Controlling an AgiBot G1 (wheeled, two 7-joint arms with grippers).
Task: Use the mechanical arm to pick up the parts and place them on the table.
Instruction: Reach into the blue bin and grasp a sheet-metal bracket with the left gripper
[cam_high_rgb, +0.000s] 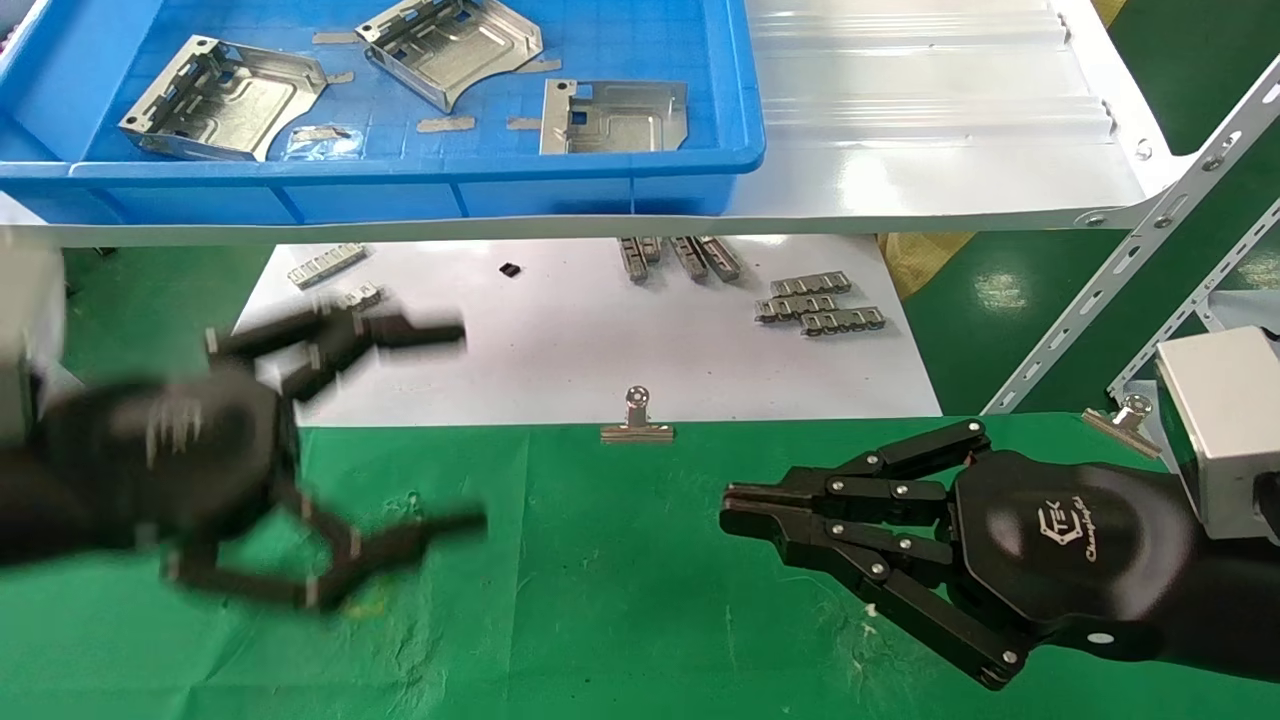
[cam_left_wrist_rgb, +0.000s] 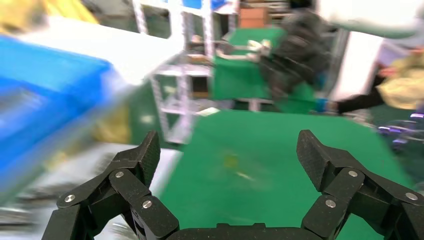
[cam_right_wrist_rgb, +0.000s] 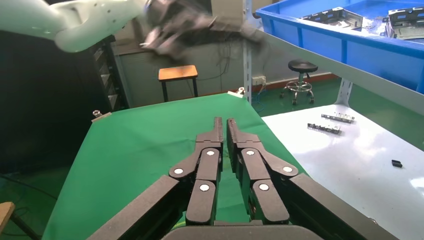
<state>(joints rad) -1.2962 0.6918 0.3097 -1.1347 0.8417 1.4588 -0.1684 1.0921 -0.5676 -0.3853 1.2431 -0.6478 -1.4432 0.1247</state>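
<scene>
1. Nearest you, your right gripper (cam_high_rgb: 735, 508) hovers high over the green table (cam_high_rgb: 600, 600) toward its right edge, fingers pressed together and empty, pointing across the cloth to the left.
2. Your left gripper (cam_high_rgb: 440, 430) is the one at work: it hangs above the table's left side, over the seam where the cloth meets the white sheet (cam_high_rgb: 600, 330), fingers splayed wide with nothing between them, as the left wrist view confirms.
3. A binder clip (cam_high_rgb: 636, 420) pins the cloth's far edge at mid-bench; small slotted strips (cam_high_rgb: 820, 305) lie farther back on the sheet and are not your target.
4. Farthest off, the three parts (cam_high_rgb: 225, 100) lie flat in the blue bin (cam_high_rgb: 400, 185) on the white shelf (cam_high_rgb: 950, 150), above and beyond the bench's far-left corner.
5. So the parts lie forward and up from your left gripper, which is clearly the nearer one; I judge the leftmost part, its long edges running diagonally, the likeliest first pick.
</scene>
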